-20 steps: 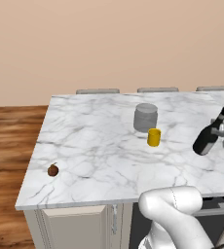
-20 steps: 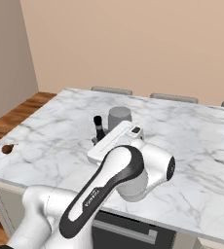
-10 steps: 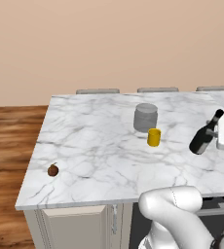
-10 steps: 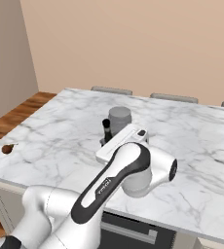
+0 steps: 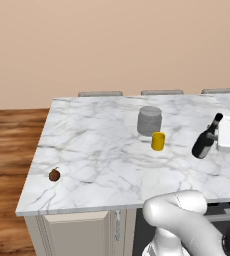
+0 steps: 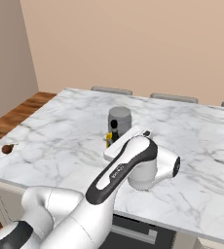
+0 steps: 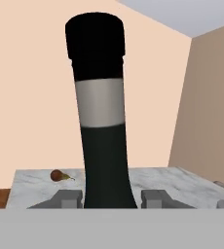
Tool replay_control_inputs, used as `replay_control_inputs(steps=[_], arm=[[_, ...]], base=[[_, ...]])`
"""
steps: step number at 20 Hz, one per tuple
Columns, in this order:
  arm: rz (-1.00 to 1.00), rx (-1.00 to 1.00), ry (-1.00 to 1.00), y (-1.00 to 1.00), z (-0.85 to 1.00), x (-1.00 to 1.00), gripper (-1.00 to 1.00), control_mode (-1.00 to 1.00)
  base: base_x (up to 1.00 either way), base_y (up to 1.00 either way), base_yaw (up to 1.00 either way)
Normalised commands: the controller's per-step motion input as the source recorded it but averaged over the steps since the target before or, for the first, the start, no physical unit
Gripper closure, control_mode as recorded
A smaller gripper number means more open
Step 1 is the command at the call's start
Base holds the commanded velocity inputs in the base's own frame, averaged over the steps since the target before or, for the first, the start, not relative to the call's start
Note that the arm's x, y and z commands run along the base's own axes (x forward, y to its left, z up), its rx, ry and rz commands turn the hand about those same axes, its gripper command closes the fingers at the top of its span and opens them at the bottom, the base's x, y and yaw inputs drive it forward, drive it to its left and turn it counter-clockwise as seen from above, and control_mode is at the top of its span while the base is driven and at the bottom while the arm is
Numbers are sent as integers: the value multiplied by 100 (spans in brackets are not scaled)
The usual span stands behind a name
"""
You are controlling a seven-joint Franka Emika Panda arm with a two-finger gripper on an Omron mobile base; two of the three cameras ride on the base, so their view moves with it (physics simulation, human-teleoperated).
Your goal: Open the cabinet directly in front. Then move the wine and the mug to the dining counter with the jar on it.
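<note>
- my claw point(image 7: 109, 198) is closed on the wine point(image 5: 205, 139); in the hand view its two grey fingertips point(image 7: 69, 198) sit against either side of the bottle's dark body, just below the pale band on the neck.
- in the left base view the wine bottle is tilted, its neck pointing up and to the right toward my white hand, its base low over the right part of the dining counter point(image 5: 97, 150). i cannot tell whether the base touches the marble.
- in the right base view my forearm covers most of the bottle; its dark neck point(image 6: 114, 129) pokes up just in front of the jar.
- the yellow mug point(image 5: 158, 141) stands upright on the marble, to the left of the wine and clearly apart from it.
- the grey jar point(image 5: 149, 120) stands upright just behind the mug, slightly to its left, near the middle of the counter toward the far edge.
- a small brown pear point(image 5: 54, 174) lies on the marble near the counter's near left corner, well apart from the mug and jar; it also shows in the hand view, on the marble past the bottle.
- three grey chair backs point(image 5: 100, 93) line the far side of the counter, with wooden floor point(image 5: 12, 140) off to the left.
</note>
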Motion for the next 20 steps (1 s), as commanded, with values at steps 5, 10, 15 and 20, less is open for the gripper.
replay_control_inputs(steps=[5, 10, 15, 20], arm=[[0, 0, 0, -3, -35, 40, 100, -100], [0, 0, 0, 0, -35, 35, 100, -100], [0, 0, 0, -2, -26, 34, 100, -100], [0, 0, 0, -5, -20, 40, 100, -100]], base=[[0, 0, 0], [0, 0, 0], [0, 0, 0], [0, 0, 0]])
